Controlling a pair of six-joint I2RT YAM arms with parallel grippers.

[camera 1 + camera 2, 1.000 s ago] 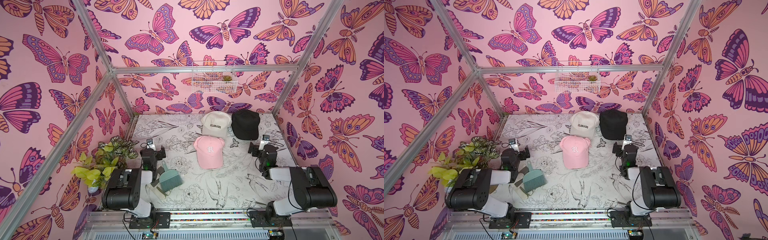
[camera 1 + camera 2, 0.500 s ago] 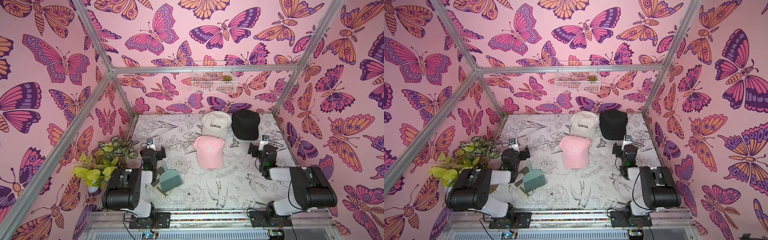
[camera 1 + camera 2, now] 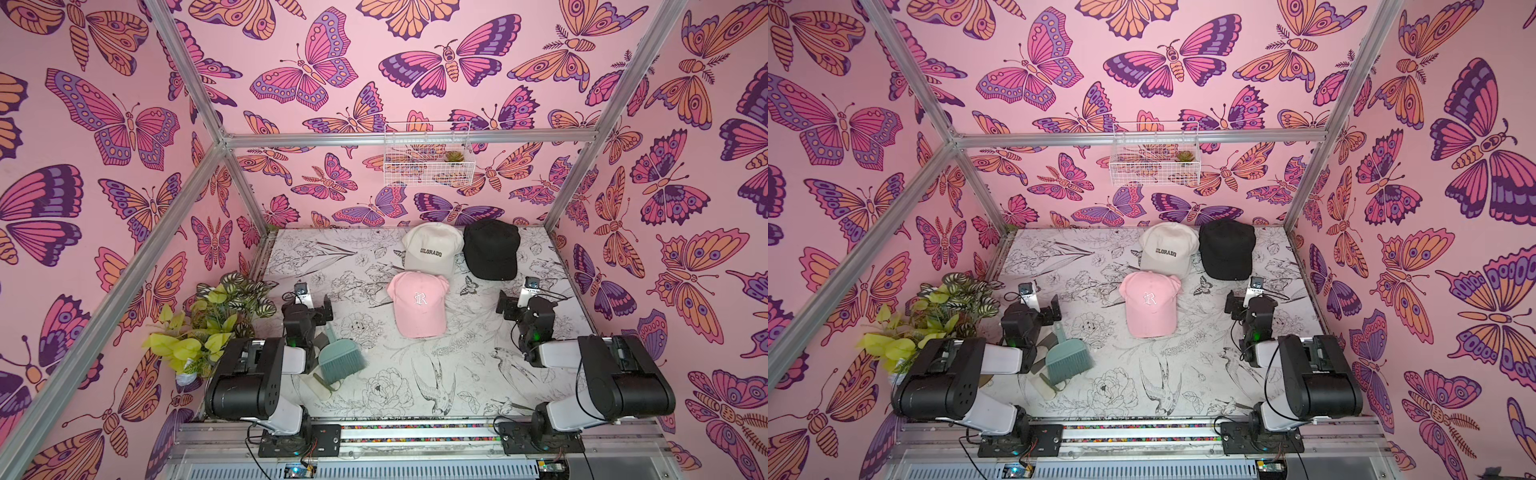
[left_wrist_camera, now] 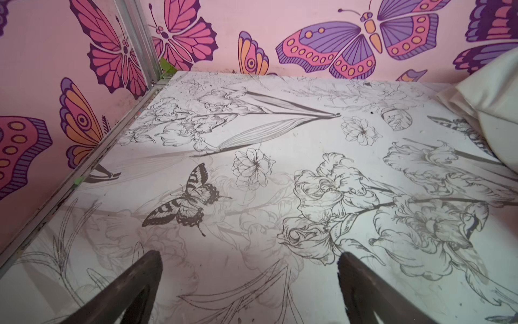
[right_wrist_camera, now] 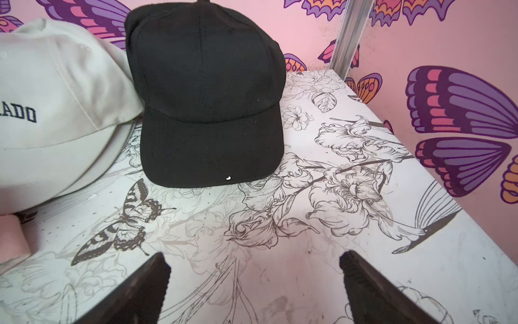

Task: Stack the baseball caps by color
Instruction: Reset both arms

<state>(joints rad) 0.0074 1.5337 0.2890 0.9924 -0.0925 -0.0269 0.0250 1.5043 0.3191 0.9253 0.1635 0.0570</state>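
This is a small robot test booth, like a corner of a lab. A left arm (image 3: 249,374) and a right arm (image 3: 615,374) are bolted to a metal rail (image 3: 415,434) at the front of a table (image 3: 316,257) with flowers drawn on it. Shiny metal bars (image 3: 399,139) make a box frame. Pink butterfly walls (image 3: 332,83) close it in. A small circuit board (image 3: 297,470) sits below the rail. A white wire basket (image 3: 428,166) hangs on the back wall, and a leafy plant (image 3: 208,324) stands at one side.

Two arms (image 3: 253,374), bulky black joint housings (image 3: 623,382), white links (image 3: 557,355), loose black cables (image 3: 1268,374), green lights (image 3: 536,334)
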